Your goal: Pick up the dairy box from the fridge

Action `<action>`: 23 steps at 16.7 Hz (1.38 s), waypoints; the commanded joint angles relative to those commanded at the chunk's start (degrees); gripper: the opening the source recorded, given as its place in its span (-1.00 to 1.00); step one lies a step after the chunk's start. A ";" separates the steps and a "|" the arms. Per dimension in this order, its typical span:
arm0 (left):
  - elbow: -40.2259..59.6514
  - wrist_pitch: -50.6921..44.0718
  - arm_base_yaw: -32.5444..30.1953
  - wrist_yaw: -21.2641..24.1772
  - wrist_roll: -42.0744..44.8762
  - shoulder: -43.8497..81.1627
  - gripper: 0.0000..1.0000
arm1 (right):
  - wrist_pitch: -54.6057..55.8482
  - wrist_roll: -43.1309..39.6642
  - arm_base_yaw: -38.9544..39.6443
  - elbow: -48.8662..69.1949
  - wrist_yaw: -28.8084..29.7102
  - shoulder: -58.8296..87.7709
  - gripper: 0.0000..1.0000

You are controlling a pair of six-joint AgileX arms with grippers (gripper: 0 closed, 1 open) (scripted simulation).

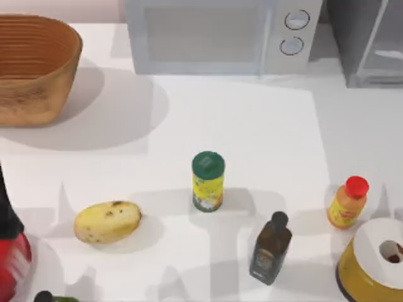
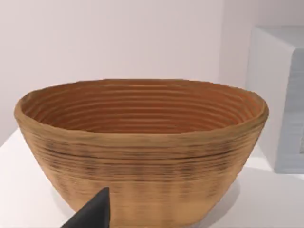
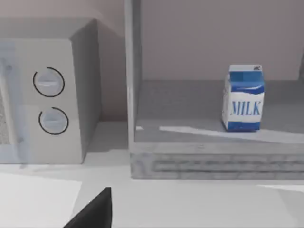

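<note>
The dairy box (image 3: 243, 97), a white and blue carton marked MILK, stands upright on the floor of the open fridge (image 3: 213, 164) in the right wrist view. The fridge (image 1: 368, 44) sits at the table's far right corner in the top view. A dark part of my right gripper (image 3: 95, 211) shows low in its wrist view, well short of the fridge and off to the side of the carton. A dark part of my left gripper (image 2: 92, 213) sits in front of the woven basket (image 2: 142, 142), far from the fridge.
A pale grey microwave (image 1: 208, 34) stands beside the fridge at the back. On the table are a green-lidded yellow can (image 1: 208, 181), a yellow fruit (image 1: 107, 221), a dark bottle (image 1: 271, 248), an orange sauce bottle (image 1: 347, 202) and a yellow cylinder with a holed white top. The basket (image 1: 31, 69) is far left.
</note>
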 joint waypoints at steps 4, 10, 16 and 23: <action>0.00 0.00 0.00 0.00 0.00 0.00 1.00 | 1.71 -0.51 -1.44 0.09 -0.90 1.23 1.00; 0.00 0.00 0.00 0.00 0.00 0.00 1.00 | 20.50 -1.55 -11.05 0.20 -8.75 15.85 1.00; 0.00 0.00 0.00 0.00 0.00 0.00 1.00 | 46.41 -0.72 -17.30 2.33 -15.89 37.39 1.00; 0.00 0.00 0.00 0.00 0.00 0.00 1.00 | 68.78 0.61 -22.44 5.41 -22.67 65.94 1.00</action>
